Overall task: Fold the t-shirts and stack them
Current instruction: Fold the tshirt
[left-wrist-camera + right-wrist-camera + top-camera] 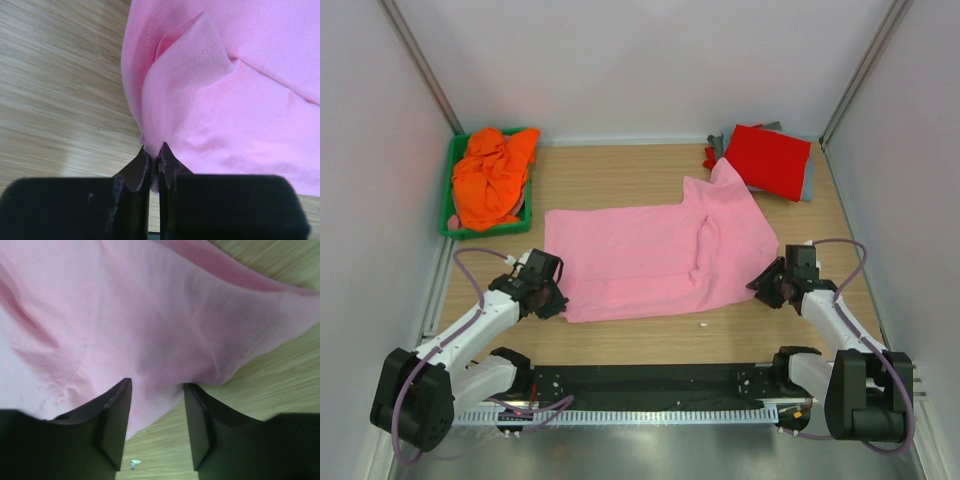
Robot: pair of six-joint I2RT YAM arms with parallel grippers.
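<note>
One soft, creased pink t-shirt [650,255]: left gripper [154,152] clamped on its near-left corner, right gripper [157,390] spread apart, seemingly over its right hem.

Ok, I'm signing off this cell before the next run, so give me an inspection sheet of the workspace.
Surface: wooden table, bare around the cloth.
Job's things: pink t-shirt spread flat mid-table; orange t-shirt bunched in green bin, far left; red t-shirt folded on grey t-shirt, far right.
Clutter: small white scrap by the pink t-shirt's near edge.
Grippers: left gripper shut on the pink t-shirt's near-left corner; right gripper open, the shirt's edge between its jaws.
Cables: purple cables loop along both arms, off the cloth.
Surroundings: white walls on three sides.
</note>
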